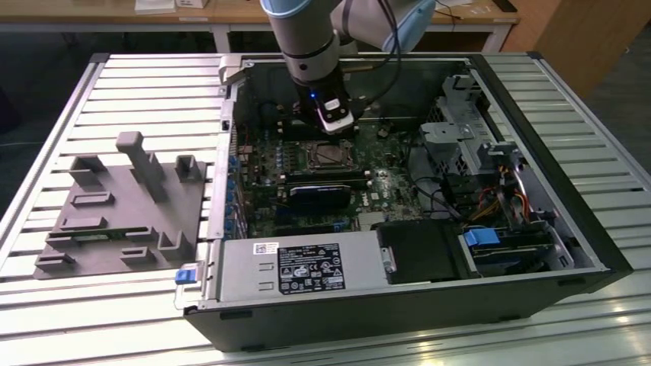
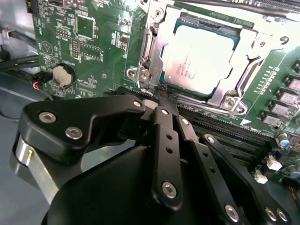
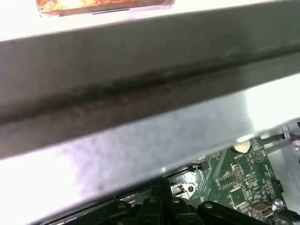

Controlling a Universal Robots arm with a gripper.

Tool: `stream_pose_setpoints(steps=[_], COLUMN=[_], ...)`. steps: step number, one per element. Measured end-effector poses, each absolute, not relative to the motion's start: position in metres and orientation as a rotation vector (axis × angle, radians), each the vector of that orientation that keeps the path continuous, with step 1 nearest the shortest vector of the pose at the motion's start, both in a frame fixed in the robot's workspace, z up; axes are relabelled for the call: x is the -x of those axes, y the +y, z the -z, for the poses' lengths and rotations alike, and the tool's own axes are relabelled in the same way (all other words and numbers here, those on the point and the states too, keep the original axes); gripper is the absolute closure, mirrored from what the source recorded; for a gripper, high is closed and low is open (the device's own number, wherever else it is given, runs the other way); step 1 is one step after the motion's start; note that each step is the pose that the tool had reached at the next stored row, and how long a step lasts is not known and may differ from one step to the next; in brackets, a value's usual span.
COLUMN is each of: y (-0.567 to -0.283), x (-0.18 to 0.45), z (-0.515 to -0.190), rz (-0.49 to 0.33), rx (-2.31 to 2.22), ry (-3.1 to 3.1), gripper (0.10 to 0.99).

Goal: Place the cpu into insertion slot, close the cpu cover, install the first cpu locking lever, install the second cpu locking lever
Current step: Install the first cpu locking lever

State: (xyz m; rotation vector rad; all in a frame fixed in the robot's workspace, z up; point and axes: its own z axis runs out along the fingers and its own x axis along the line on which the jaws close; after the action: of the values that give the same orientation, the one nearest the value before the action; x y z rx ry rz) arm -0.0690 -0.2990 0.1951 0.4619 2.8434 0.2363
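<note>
Silver cpu (image 2: 202, 60) sits in the slot (image 2: 234, 35) with the cover (image 2: 243, 77) down over it; we judge the levers remain. Our claw (image 2: 159, 96), fingers together and empty, hovers at the socket's edge.

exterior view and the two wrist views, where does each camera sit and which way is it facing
Exterior view: off the arm, above the bench, looking down into the open computer case; the arm reaches down over the cpu.
Second wrist view: on the arm, looking along the shut tool at the cpu under its cover in the slot.
First wrist view: on the arm, facing the case wall, with black tool links and green board.
Shared: both wrist views show the coin battery.
</note>
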Motion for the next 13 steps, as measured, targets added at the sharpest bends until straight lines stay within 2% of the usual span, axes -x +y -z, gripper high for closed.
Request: stream_pose_setpoints(steps=[13], y=[-0.299], x=[0.069], z=[-0.219], rz=[-0.237], rx=[-0.462], ry=[2.843], gripper=[0.984])
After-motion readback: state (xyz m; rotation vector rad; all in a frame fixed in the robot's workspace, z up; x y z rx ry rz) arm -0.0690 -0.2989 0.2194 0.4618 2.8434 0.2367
